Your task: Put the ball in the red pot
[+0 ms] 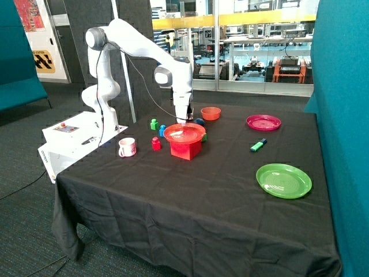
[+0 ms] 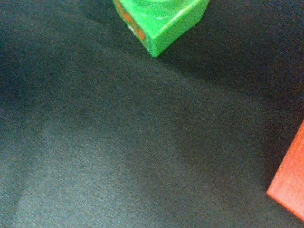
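A square red box (image 1: 186,148) stood on the black-clothed worktop (image 1: 202,190), and a flat red plate (image 1: 184,133) lay on top of it. The ball (image 1: 199,122), small and dark blue, sat on the cloth just behind the box, beside the plate's far rim, so it was not in the pot. The end effector (image 1: 181,117) hung low just behind the box, close to the ball and a little to the side of it. Whether its fingers were parted or closed could not be told from either view, and nothing could be seen held in it.

In the wrist view, a green block (image 2: 159,21) lay on the cloth, and a red corner (image 2: 290,187), which appeared to belong to the box, showed at the frame's edge.

Around the box lay other things: a pink-and-white mug (image 1: 127,147) and a small red block (image 1: 155,143) on the side toward the robot's base, and a green pegged block (image 1: 154,124) and a blue block (image 1: 162,130) behind those. The red pot (image 1: 210,113) stood beyond the ball. Well away from the box, toward the opposite side of the worktop, were a magenta plate (image 1: 263,122), a green-and-blue marker (image 1: 258,145) and a green plate (image 1: 283,180).
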